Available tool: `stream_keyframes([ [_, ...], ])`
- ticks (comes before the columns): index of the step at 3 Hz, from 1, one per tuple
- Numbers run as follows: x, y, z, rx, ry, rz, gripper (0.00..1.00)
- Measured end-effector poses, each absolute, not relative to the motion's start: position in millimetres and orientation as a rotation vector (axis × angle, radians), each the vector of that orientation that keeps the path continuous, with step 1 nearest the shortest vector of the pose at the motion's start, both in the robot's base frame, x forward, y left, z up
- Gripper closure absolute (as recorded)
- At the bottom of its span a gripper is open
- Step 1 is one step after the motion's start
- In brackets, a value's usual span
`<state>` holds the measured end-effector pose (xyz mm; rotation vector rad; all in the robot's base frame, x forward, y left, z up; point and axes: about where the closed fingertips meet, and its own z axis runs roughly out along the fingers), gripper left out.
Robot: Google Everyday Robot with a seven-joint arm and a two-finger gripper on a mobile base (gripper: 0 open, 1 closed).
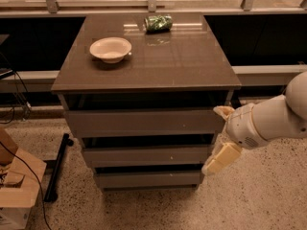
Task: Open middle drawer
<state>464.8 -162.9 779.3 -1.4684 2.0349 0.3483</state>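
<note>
The cabinet (144,61) has three stacked grey-brown handleless drawer fronts. The middle drawer (146,155) sits between the wider top front (144,122) and the narrower bottom front (146,179), with a dark gap above it. My gripper (216,140) is at the cabinet's right front corner, level with the middle drawer's right end. It is open and holds nothing. One cream finger (222,111) is by the top drawer's right end and the other (219,159) is by the middle drawer's right end. I cannot tell whether either one touches.
A cream bowl (111,49) and a green can lying on its side (158,23) are on the cabinet top. A cardboard box (17,186) and a black cable and bar (57,166) are on the floor at the left. A dark wall and ledge run behind.
</note>
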Motion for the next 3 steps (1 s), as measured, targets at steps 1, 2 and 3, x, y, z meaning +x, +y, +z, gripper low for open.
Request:
stream_keyframes([
  [1,471.9,-154.5,732.0,-1.411,1.989,0.511,0.00],
  [2,471.7,-153.0,716.9,-1.411,1.994,0.547,0.00],
  [3,475.4,-140.1,701.2,-1.408,2.001,0.537,0.00],
])
